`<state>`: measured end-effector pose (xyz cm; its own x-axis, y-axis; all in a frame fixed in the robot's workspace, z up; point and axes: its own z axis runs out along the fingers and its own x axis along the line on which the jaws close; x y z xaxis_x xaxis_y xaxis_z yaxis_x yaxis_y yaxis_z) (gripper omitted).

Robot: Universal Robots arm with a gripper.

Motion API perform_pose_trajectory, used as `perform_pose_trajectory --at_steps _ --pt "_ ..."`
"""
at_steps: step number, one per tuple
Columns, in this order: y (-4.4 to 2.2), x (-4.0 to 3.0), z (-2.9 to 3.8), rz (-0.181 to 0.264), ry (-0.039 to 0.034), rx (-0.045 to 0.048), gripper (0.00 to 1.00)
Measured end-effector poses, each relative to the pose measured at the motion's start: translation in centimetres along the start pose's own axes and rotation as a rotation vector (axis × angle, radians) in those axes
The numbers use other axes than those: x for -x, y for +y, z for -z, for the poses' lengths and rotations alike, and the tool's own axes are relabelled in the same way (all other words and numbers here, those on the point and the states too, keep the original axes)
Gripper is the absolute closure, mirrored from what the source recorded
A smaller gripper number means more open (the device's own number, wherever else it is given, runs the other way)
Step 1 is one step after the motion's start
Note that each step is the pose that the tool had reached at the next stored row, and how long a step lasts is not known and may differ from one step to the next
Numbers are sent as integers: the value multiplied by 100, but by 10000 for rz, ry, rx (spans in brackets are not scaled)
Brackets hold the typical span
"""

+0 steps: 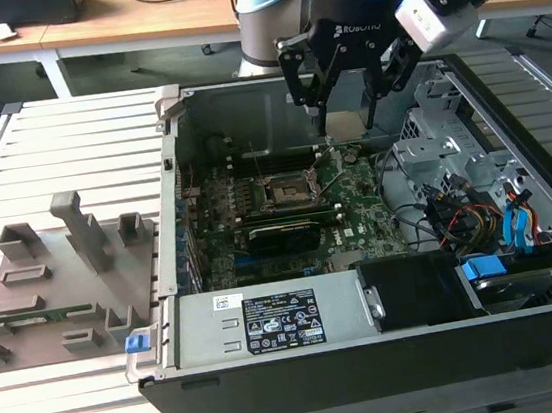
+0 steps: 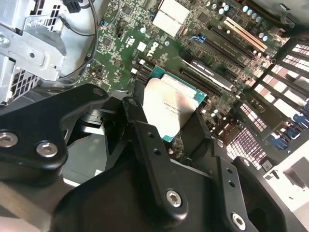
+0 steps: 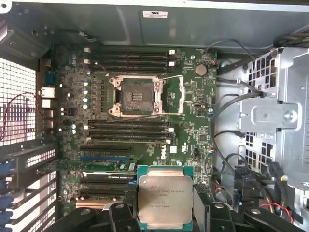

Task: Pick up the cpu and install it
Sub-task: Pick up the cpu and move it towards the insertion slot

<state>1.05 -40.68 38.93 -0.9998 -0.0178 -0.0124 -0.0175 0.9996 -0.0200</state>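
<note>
Above motherboard, gripper clamped on cpu edges, cpu flat between fingers, apart from socket

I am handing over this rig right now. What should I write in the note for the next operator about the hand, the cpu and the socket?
Hand: shut on the cpu, gripping it by two opposite edges, with the metal top facing the first wrist camera.
Position: the cpu is held above the motherboard inside the open computer case. It is off to one side of the cpu socket, not over it.
Done: the cpu is picked up.
Left: the socket is open and empty, and the cpu is not yet seated in it.
</note>
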Motion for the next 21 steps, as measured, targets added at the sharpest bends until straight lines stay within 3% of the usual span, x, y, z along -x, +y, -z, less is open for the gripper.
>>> perform_pose_trajectory --at_steps 6,14,21 --pt "5 -17 -127 1 0 -1 45" --pt "6 -17 -201 0 1 -1 45" --pt "9 -18 -315 1 0 -1 45"
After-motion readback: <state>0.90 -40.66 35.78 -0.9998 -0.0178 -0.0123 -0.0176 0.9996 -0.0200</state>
